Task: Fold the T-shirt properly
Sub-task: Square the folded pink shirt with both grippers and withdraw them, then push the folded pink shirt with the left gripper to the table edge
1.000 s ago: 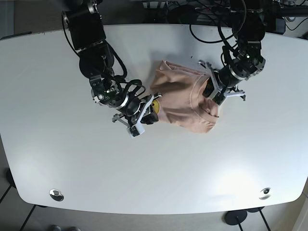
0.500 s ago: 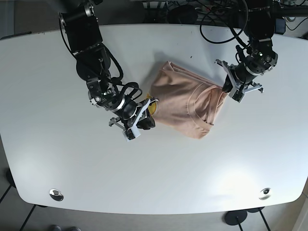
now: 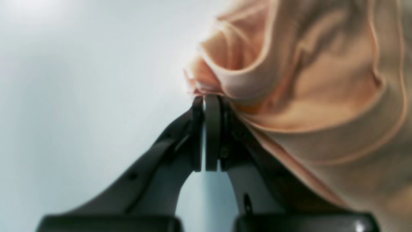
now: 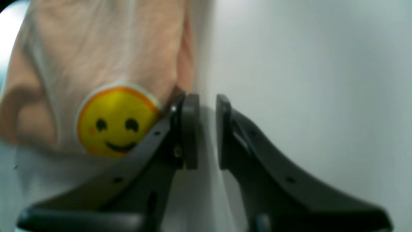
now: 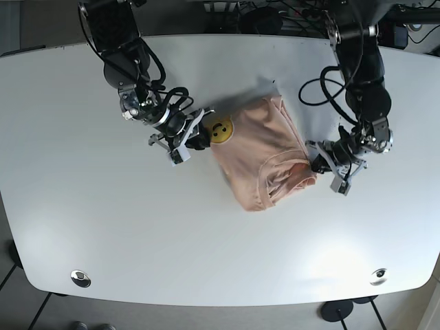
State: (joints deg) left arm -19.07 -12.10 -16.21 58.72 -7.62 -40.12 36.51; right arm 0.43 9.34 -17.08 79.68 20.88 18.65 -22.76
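The peach T-shirt (image 5: 265,155) lies bunched and partly folded in the middle of the white table (image 5: 103,227). A yellow smiley print (image 5: 220,129) shows at its left edge, and also in the right wrist view (image 4: 117,119). My right gripper (image 5: 201,139) sits at that edge, and its fingers (image 4: 190,129) stand slightly apart with only table between them (image 4: 207,96). The shirt (image 4: 96,48) lies against the outside of the left finger. My left gripper (image 5: 317,165) is at the shirt's right edge. It is shut (image 3: 205,96), with the fabric (image 3: 289,96) pinched at its tips.
Black cables (image 5: 302,14) lie along the far edge of the table behind the arms. Two round metal fittings (image 5: 80,278) (image 5: 378,275) sit near the front corners. Bare table surrounds the shirt on all sides.
My left gripper has moved toward the front of the table, pulling the shirt's right edge with it. My right gripper has moved back. The shirt has turned and the smiley print now shows more fully.
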